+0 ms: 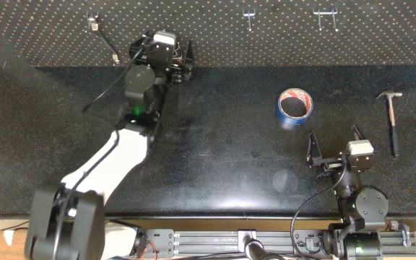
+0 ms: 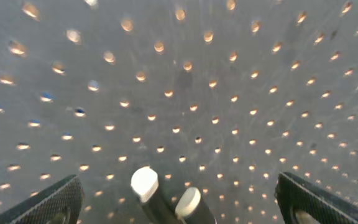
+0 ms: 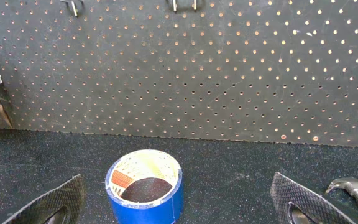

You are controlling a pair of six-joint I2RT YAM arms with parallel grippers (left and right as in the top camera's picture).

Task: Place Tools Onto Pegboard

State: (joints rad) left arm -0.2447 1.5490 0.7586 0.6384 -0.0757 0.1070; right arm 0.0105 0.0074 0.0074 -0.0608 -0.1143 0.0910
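The left gripper (image 2: 178, 193) is spread wide, gripping nothing. Right between its fingers stands a dark two-pronged piece (image 2: 145, 185) with pale tips; whether that is a tool's handles or a hook, I cannot tell. Just past it the pegboard (image 2: 185, 93) faces the wrist squarely. The left arm is stretched long from its base, wrist up at the board. This looks like the hanging step at the board, with the jaws let go.

The right gripper (image 1: 332, 133) is also spread and empty, low over the table (image 1: 215, 144) on an arm folded near its base. The tape roll (image 3: 145, 186) lies just ahead of it, the hammer (image 1: 391, 123) off to its right, neither yet hung. Beyond them, bare hooks (image 3: 182, 5) wait. Next, probably: ease forward, close on the tape roll's wall and carry it to a hook.
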